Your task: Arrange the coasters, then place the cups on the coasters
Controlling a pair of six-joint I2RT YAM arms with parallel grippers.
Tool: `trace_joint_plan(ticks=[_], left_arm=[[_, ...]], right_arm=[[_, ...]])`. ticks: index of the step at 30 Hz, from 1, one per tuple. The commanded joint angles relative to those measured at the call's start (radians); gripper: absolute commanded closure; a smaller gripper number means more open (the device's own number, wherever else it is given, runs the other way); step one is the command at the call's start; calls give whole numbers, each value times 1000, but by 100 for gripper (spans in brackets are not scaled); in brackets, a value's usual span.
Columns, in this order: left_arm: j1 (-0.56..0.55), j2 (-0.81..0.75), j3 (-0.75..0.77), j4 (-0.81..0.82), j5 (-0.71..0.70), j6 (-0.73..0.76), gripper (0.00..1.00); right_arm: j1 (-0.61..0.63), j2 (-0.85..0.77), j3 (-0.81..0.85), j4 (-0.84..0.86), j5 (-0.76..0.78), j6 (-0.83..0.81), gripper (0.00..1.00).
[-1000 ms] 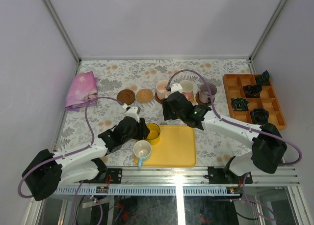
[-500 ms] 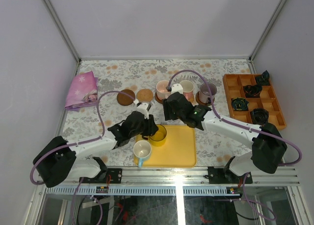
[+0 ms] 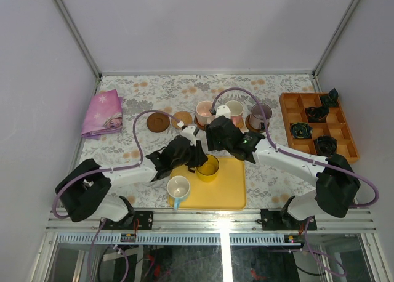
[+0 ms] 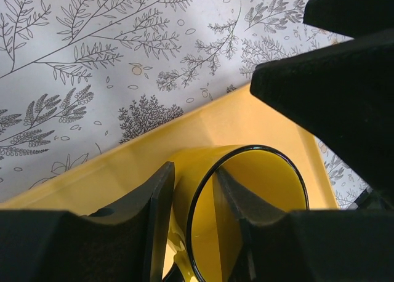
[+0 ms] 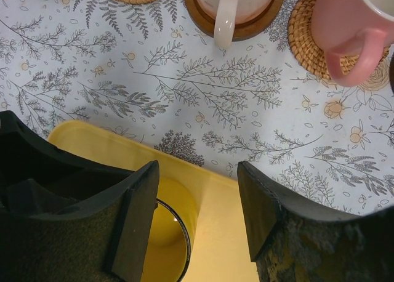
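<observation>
Straddling the wall of the translucent yellow cup (image 4: pixel 265 196), the left gripper (image 4: pixel 192 178) is reaching in with one finger inside the rim and one outside. Whether the two are pressing tight or only bracketing the wall, I cannot tell. The cup is standing upright at the middle of the yellow tray's upper edge, near the centre of the top view. It is looking light, stiff and glossy, so a pinch on its thin wall is probably risking a slip or a tilt; gripping deep over the rim is seeming the sounder hold, since its handle is hiding from the left wrist view. The right gripper (image 5: pixel 197 174) is hanging spread wide and empty just over the tray's upper edge. The top view is showing the free places: a dark coaster (image 3: pixel 158 122) and a tan coaster (image 3: pixel 182 118) lying bare left of centre, plus a white cup (image 3: pixel 178 187) sitting at the tray's lower left. The right wrist view is showing a pink cup (image 5: pixel 345 29) sitting on a woven coaster at upper right.
</observation>
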Motion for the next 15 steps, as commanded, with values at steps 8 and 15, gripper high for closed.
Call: trace_joint_plan(ticks=[8,15], left_arm=[[-13,-54,43,37,-49,-8,43],[-13,-221,109,-218,-74,203,36]], right_arm=[[11,-39,11,-9,31,0,39],[11,-105,-11,-8,65,-13,38]])
